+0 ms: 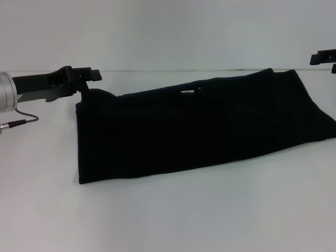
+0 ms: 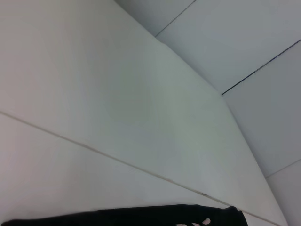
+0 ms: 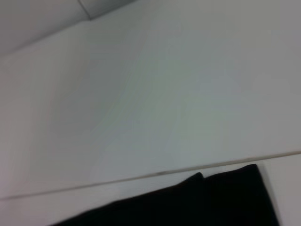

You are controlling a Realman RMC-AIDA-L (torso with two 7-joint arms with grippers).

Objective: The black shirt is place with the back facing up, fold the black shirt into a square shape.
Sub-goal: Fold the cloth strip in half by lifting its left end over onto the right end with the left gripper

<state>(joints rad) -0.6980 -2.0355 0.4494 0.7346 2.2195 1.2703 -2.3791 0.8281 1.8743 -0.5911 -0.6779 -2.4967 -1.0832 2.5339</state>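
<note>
The black shirt (image 1: 199, 126) lies on the white table (image 1: 157, 220) folded into one long band, running from the near left up toward the far right. A small white tag (image 1: 188, 91) shows at its far edge. My left gripper (image 1: 89, 79) hovers at the shirt's far left corner, well above the cloth. At the far right my right gripper (image 1: 323, 58) pokes in from the frame edge, above and beyond the shirt's right end. In each wrist view only an edge of the black shirt (image 2: 141, 216) (image 3: 211, 202) shows.
A thin cable (image 1: 21, 122) hangs from the left arm's silver wrist over the table's left side. Bare white tabletop lies in front of the shirt. The table's far edge meets a pale wall behind.
</note>
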